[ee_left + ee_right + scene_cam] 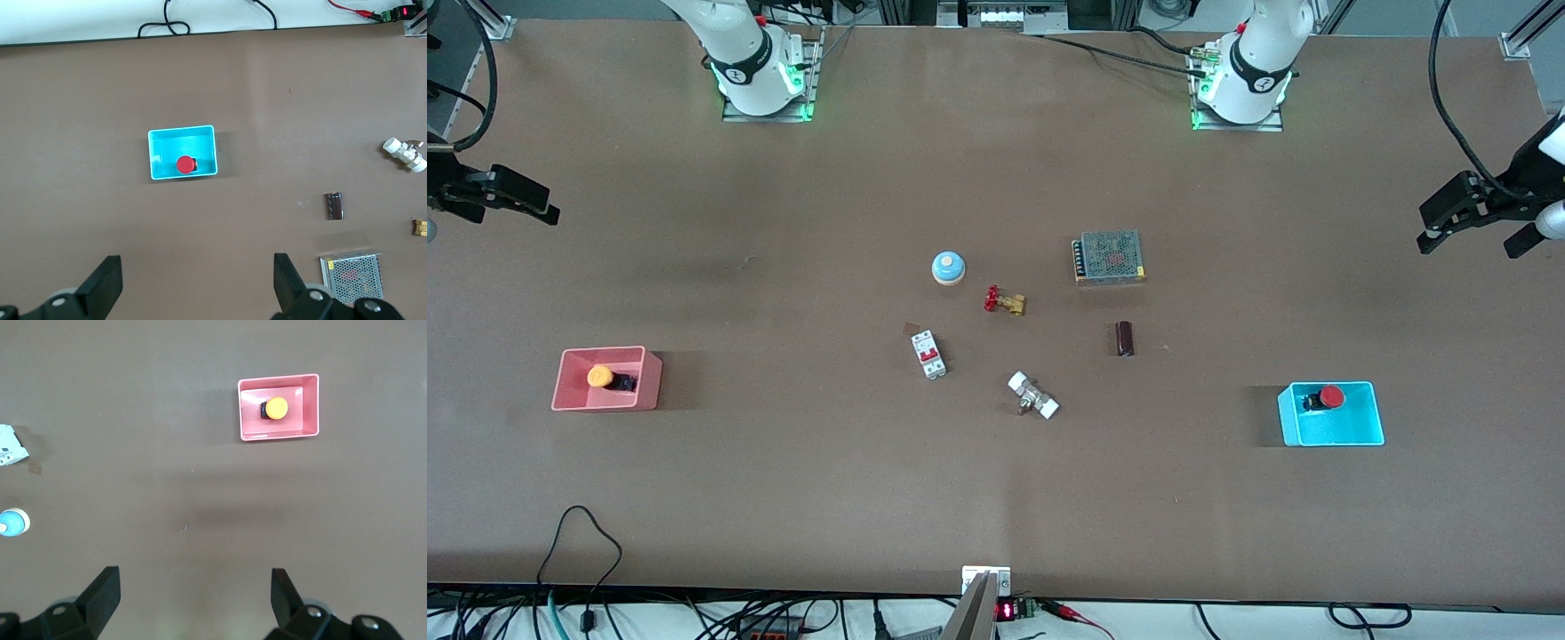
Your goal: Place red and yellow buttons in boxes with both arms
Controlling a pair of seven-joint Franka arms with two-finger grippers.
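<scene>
Buttons sit in their bins: the orange-yellow button [599, 376] lies inside the pink box [569, 402], toward the right arm's end of the table, and the red button [1331, 396] lies inside the cyan box [1334, 436], toward the left arm's end.

The right gripper [511, 197] hangs over bare table at its arm's edge, jaws wide apart and holding nothing. In the right wrist view the 2 black fingers [100, 590] frame open tabletop, and the pink box [310, 407] with the orange-yellow button [277, 407] lies well ahead of the jaws, apart from them.

The left gripper [1449, 213] hangs over the table edge at its own end, jaws likewise spread and empty. From the left wrist view its fingers [287, 277] straddle bare table, with the cyan box [160, 155] and the red button [185, 164] well ahead of them.

Between the 2 boxes, clear of both sets of jaws, lie 6 other items: a blue dome [948, 267], a red-handled brass valve [1004, 301], a circuit breaker [928, 354], a white fitting [1032, 396], a dark cylinder [1125, 338] and a mesh-topped power supply [1109, 257].
</scene>
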